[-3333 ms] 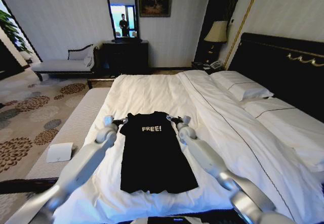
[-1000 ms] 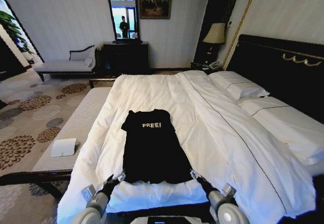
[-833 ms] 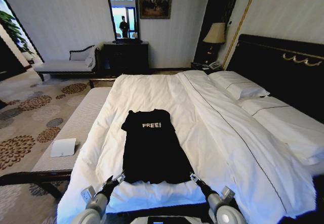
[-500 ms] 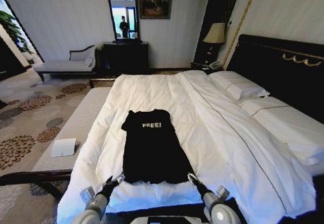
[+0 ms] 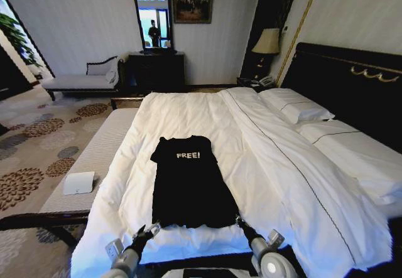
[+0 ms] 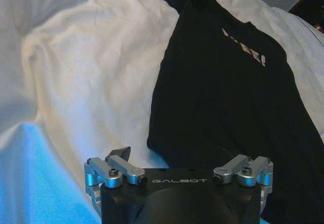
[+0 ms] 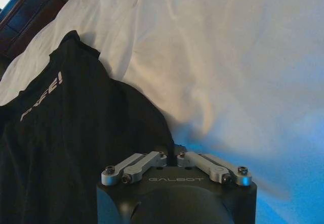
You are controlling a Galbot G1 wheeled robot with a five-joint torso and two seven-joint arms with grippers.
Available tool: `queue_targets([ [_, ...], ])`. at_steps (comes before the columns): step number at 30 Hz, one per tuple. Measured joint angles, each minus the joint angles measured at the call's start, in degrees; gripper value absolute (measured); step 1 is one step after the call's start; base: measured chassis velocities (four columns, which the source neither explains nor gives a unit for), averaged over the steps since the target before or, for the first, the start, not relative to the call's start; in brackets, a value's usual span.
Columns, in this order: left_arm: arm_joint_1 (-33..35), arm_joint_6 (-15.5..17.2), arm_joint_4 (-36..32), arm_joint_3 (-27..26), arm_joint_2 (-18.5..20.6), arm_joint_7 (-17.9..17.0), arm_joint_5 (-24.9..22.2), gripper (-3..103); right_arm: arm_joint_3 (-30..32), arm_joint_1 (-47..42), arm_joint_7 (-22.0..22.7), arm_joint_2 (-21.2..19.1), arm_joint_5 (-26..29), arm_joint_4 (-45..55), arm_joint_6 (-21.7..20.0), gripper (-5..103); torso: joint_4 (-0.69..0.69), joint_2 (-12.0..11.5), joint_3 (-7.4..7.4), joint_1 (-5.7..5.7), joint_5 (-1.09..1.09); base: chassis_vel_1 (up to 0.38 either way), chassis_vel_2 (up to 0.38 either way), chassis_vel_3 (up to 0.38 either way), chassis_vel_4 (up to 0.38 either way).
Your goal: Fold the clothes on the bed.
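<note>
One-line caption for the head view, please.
Black cotton T-shirt lies flat on the white bed; left gripper open and right gripper shut at its near hem corners.

The black short-sleeved cotton T-shirt looks soft and matt, lying on the bed's white duvet, a smooth cloth with gentle creases. The tall dark wooden headboard has a slight gloss and shiny gold trim. Both grippers, left and right, pair matt black plastic bodies with brushed silver metal links.
</note>
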Motion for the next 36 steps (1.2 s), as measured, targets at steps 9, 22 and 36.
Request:
queue_targets([
  [9,-2.73,-0.54,3.38,1.46,-0.33,0.45,0.88,96,0.24,-0.07,0.31,-0.13,-0.02,0.04,0.22,1,-0.01,0.00,0.00,0.00,-0.01,0.000,0.000,0.000,0.000],
  [22,-8.69,-1.80,6.79,5.64,0.30,0.02,4.14,74,0.71,0.05,0.73,-0.04,0.11,0.54,0.25,1,-0.01,0.00,0.01,0.00,-0.01,0.000,0.000,0.000,0.000],
  [36,-7.86,-4.90,7.32,6.14,-0.13,-0.83,6.21,19,0.69,0.16,1.14,-0.06,-0.66,0.57,0.45,1,-0.01,0.00,0.01,0.00,-0.01,0.000,0.000,0.000,0.000],
])
